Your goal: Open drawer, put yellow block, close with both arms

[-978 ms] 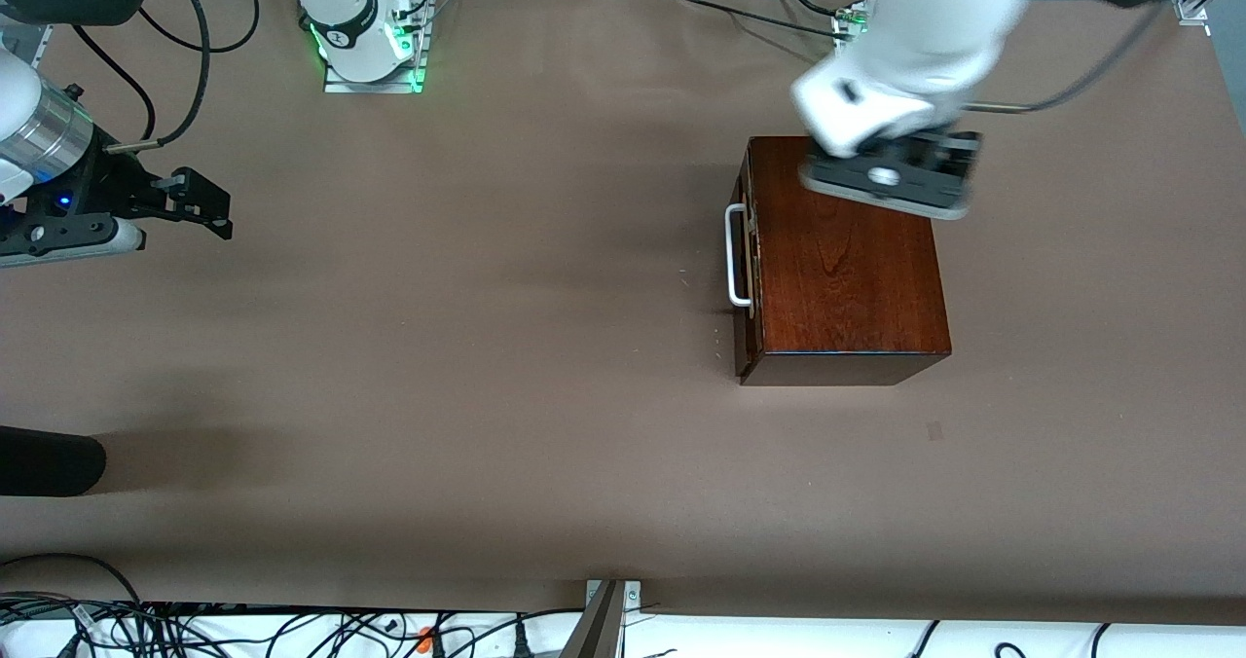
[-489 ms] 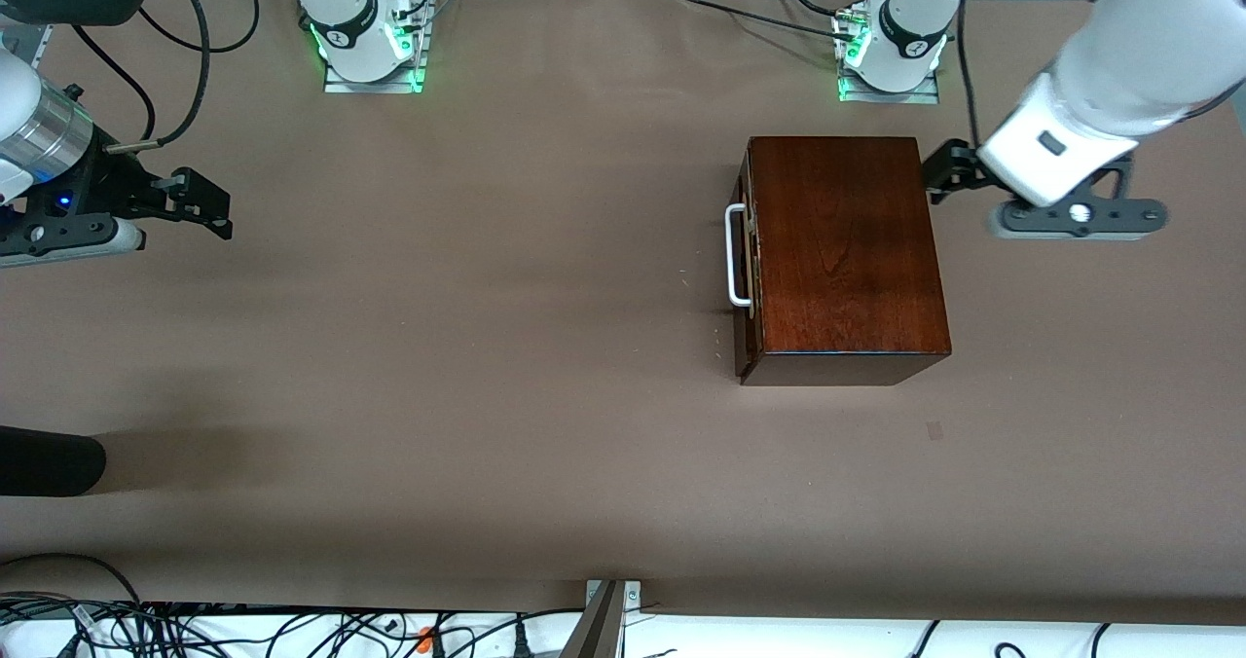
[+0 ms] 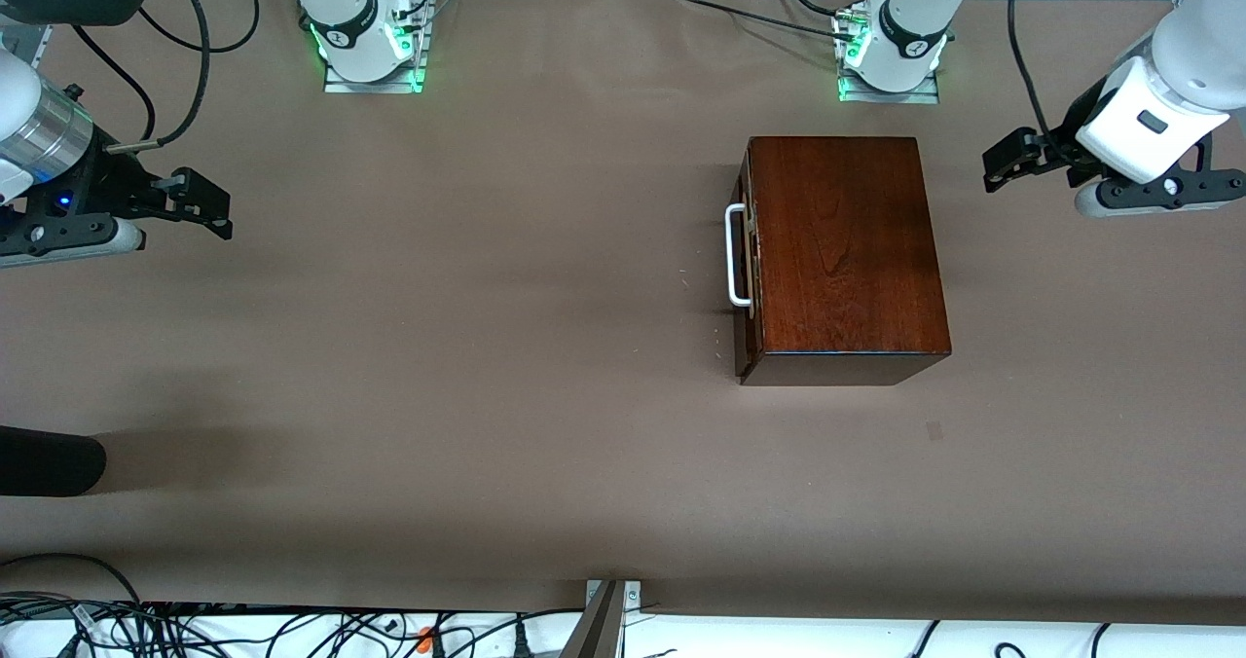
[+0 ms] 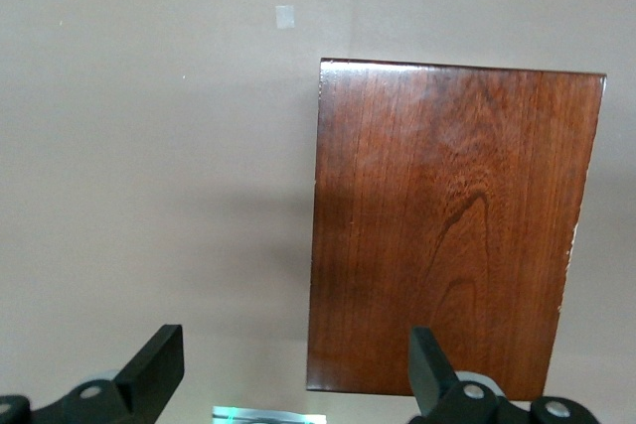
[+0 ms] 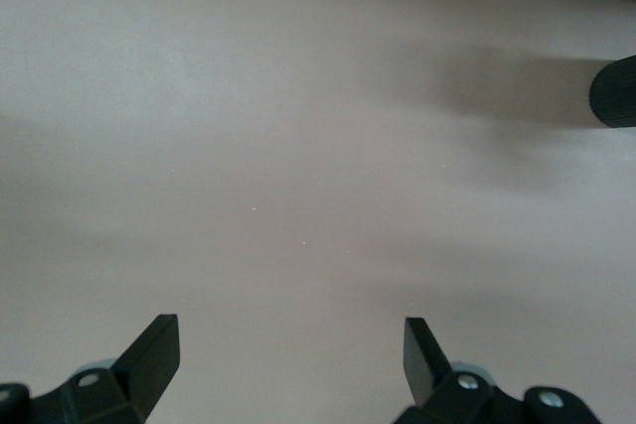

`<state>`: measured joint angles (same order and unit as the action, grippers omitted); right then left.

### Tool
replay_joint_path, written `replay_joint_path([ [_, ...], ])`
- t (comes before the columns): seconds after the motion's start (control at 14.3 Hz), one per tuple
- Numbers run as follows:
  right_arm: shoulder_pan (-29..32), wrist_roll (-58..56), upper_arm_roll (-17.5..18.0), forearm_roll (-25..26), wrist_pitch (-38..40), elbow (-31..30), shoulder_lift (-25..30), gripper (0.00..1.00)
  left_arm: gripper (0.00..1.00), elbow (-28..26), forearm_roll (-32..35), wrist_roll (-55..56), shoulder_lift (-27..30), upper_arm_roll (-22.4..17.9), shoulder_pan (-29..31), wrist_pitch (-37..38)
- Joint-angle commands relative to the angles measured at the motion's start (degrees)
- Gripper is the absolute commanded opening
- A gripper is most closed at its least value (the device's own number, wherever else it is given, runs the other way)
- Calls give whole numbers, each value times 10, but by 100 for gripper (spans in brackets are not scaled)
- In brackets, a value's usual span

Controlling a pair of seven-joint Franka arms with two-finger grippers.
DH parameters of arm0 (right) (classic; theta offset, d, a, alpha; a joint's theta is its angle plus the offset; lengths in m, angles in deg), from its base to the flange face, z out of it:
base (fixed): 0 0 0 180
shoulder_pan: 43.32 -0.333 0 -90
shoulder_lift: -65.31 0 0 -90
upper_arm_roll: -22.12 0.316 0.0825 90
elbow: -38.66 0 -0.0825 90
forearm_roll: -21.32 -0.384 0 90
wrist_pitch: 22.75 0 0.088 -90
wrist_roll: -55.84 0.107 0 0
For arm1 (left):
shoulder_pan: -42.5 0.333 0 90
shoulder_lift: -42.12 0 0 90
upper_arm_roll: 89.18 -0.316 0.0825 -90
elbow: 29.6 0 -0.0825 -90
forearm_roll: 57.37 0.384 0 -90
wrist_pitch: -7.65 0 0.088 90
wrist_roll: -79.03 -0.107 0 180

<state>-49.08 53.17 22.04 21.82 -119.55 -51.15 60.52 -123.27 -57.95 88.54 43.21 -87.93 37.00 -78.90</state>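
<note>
The glossy dark wooden box [image 3: 842,249] stands on the brown table toward the left arm's end. Its drawer [image 3: 748,269] is shut, and the white bar handle [image 3: 733,254] faces the right arm's end. The left wrist view shows the box top [image 4: 447,225]. The yellow block is out of view. My left gripper [image 3: 1007,164] is open and empty over the bare table beside the box, at the left arm's end; it also shows in the left wrist view [image 4: 295,364]. My right gripper [image 3: 209,205] waits open and empty over the table at the right arm's end, and also shows in the right wrist view [image 5: 288,354].
A black rounded object [image 3: 49,461] reaches in at the table edge at the right arm's end; it also shows in the right wrist view [image 5: 614,91]. A small pale patch [image 3: 934,431] marks the table nearer the camera than the box. Cables lie along the near edge.
My left gripper has swung from over the box's top away to the left arm's end of the table. The box and the right arm have not moved.
</note>
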Motion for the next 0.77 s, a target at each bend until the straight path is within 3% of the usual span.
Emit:
replay_joint_path([
  [0.0,-2,4,-1,7,6,11,-3,100,100,-22,-16,-55,17,-15,0,-21],
  [0.7,-3,4,0,7,5,11,-3,100,100,-14,-9,-80,16,-13,1,-25],
])
